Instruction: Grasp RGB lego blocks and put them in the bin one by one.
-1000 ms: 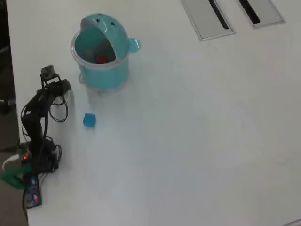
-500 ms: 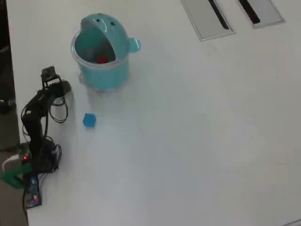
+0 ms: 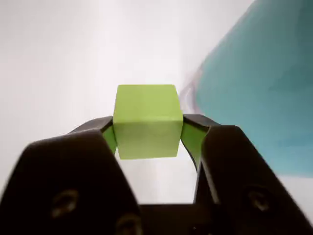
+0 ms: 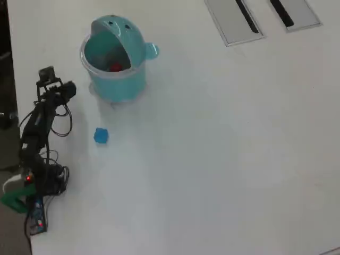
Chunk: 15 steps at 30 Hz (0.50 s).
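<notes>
Beside round light-teal plastic bin (image 4: 114, 64), hand (image 3: 149, 134) clamped small yellow-green plastic block (image 3: 146, 120), raised since a second ago; red block (image 4: 115, 67) inside bin, blue block (image 4: 100, 135) on worktop (image 4: 223, 149). Drop likely next.

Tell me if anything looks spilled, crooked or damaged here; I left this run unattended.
Nothing stands out. The bin stands upright with its lid open and the red block inside. The blue block lies alone on the table. The gripper holds the yellow-green block squarely between its jaws, beside the bin.
</notes>
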Tool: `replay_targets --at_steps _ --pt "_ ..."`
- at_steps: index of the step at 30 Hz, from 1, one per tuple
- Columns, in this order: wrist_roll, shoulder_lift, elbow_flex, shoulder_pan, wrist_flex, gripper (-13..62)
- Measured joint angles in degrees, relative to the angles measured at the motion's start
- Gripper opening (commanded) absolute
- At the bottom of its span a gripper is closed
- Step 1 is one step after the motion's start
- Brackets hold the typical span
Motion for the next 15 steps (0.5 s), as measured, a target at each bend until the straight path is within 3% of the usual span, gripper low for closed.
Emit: replay_targets --at_steps 5,15 --pt "0.00 5.01 -8.88 0.09 8.35 12.4" --pt "0.00 3.69 -30.59 3.87 10.55 10.0"
